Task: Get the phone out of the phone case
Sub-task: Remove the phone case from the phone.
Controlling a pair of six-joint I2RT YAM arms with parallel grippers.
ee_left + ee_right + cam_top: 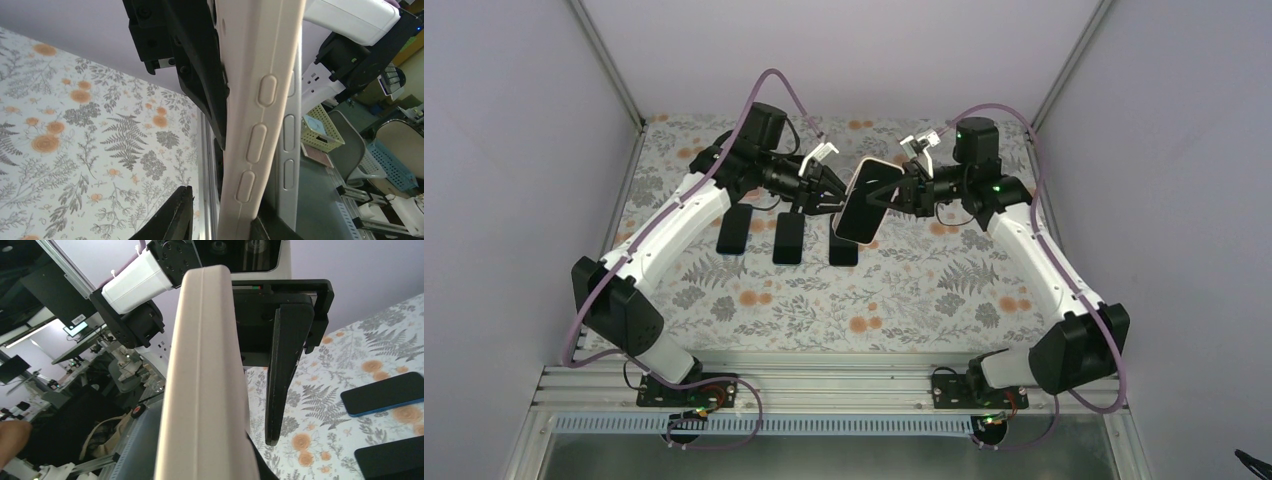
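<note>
The phone (861, 215) is held aloft in the upper middle of the overhead view, tilted, dark screen up, with the pale phone case (870, 163) seen as a rim around it. It is flanked by the left gripper (829, 192) on its left edge and the right gripper (902, 190) on its right edge. The right gripper's fingers are drawn together on the case's edge. In the left wrist view the case's buttoned side runs up the middle of the frame, and one finger (170, 217) of the left gripper is seen at the bottom beside it with a gap between; that gripper is not clamped. Below the raised phone, three dark handsets (734, 230) (789, 238) (844, 252) are laid side by side on the floral table (824, 310).
</note>
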